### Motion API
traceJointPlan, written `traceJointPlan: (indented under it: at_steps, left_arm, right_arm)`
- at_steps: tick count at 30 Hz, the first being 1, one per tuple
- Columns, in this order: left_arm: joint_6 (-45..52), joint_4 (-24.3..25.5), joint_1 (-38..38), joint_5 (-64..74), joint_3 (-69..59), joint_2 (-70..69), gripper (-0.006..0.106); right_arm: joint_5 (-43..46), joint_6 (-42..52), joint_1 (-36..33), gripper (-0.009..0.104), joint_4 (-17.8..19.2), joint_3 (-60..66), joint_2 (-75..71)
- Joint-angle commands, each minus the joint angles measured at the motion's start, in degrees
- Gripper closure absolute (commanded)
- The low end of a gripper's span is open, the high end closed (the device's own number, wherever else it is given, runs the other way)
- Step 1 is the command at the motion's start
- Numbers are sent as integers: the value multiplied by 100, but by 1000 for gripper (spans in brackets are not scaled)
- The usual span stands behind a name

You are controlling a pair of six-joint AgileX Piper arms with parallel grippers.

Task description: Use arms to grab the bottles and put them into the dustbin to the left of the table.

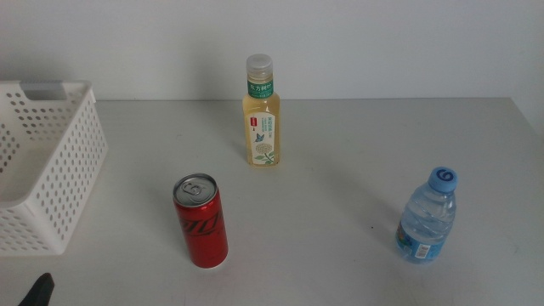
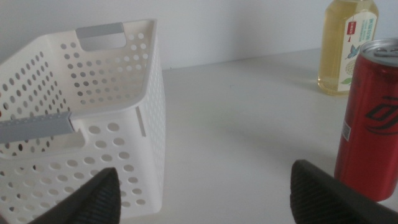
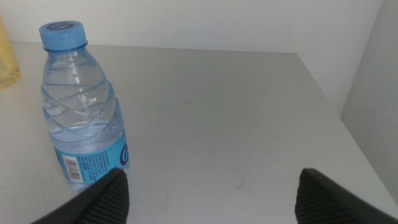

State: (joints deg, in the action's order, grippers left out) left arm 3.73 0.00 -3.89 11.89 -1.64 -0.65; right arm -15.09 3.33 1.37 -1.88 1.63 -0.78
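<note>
While the left arm moves and the right arm waits at the near edge, three containers stand upright and well apart on the grey table (image 1: 340,170). In the middle view the tea bottle (image 1: 262,115) sits at upper centre, close to the white wall; the red can (image 1: 201,223) stands lower left of centre; the water bottle (image 1: 427,217) stands at lower right. The white basket (image 1: 51,161) fills the left edge of the frame, resting on the tabletop, nothing visible inside it.

Only a dark tip of the left gripper (image 1: 38,291) shows, at the bottom-left corner of the middle view. In its wrist view the left gripper (image 2: 205,196) has its jaws spread wide, holding nothing, with the basket (image 2: 93,124) before one jaw and the can (image 2: 372,118) just beyond the other; the tea bottle (image 2: 347,46) stands behind the can.

The right gripper (image 3: 211,196) likewise has its jaws wide apart and empty. The water bottle (image 3: 81,106) stands just ahead of one jaw, not touching it.
</note>
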Motion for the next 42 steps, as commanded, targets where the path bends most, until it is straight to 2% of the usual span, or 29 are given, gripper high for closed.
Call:
traceJointPlan:
  at_steps: [1, 5, 13, 20, 22, 29, 42]
  left_arm:
    - [-88, 0, -8, -692, -6, -32, 7]
    - [-86, 32, -306, -1619, -6, 480, 7]
    - [-86, 0, -1530, -3516, -6, 2276, 7]
    - [-66, -558, -2578, -4720, -6, 3962, 7]
    - [-66, -582, -2756, -5010, -6, 4440, 7]
    - [-96, -394, -2873, -6128, -16, 5775, 7]
    - [-96, -418, -2867, -8165, -18, 7593, 7]
  right_arm:
    - [431, 49, 42, 1, 67, -51, -124]
    - [431, 49, 42, 1, 67, -51, -124]
    - [431, 49, 42, 1, 67, -51, -124]
    - [431, 49, 42, 1, 67, -51, -124]
    - [431, 49, 42, 1, 67, -51, -124]
    - [431, 49, 42, 1, 67, -51, -124]
    - [431, 49, 42, 1, 67, -51, -124]
